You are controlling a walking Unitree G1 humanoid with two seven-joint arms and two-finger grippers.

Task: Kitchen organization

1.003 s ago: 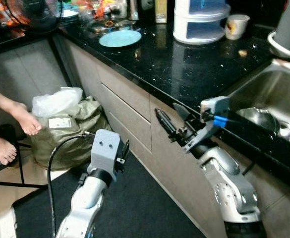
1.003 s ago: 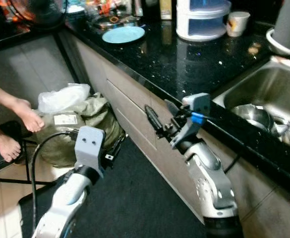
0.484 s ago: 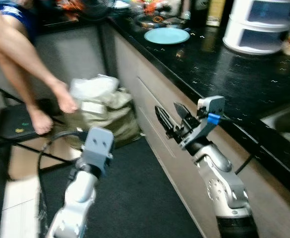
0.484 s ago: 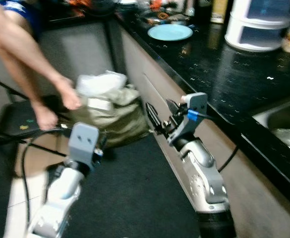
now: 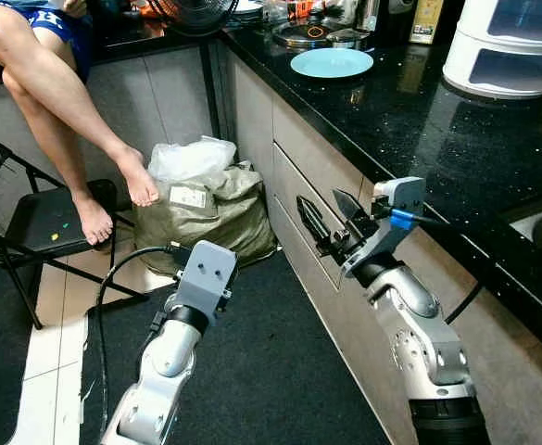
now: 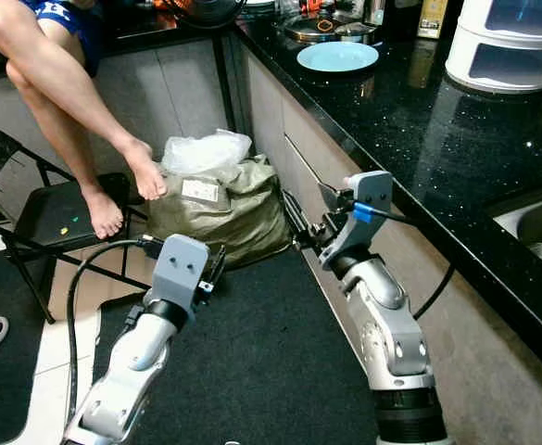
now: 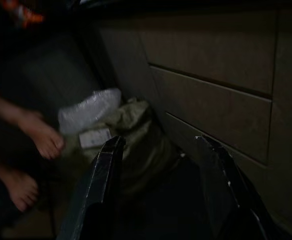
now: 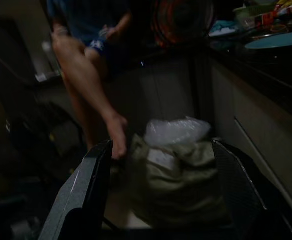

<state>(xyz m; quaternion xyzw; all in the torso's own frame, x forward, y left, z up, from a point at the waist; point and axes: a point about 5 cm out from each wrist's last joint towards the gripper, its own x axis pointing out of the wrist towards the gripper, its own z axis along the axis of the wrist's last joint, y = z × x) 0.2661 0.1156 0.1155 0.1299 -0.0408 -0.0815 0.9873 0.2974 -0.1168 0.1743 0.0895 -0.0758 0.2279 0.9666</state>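
My right gripper is raised beside the cabinet front under the black counter, open and empty. In its wrist view the right gripper points at a green bag on the floor. My left gripper hangs low over the dark mat, open and empty, facing the drawer fronts. On the counter lie a light blue plate, a lidded pan and a white stacked drawer box.
The green bag, topped by a white plastic bag, sits on the floor against the cabinets. A person sits at the left with bare feet by a black folding chair. A sink edge shows at the right.
The camera has turned left: the sink slid out to the right and the seated person and chair came into view. Both arms have moved and turned a little, grippers still open.
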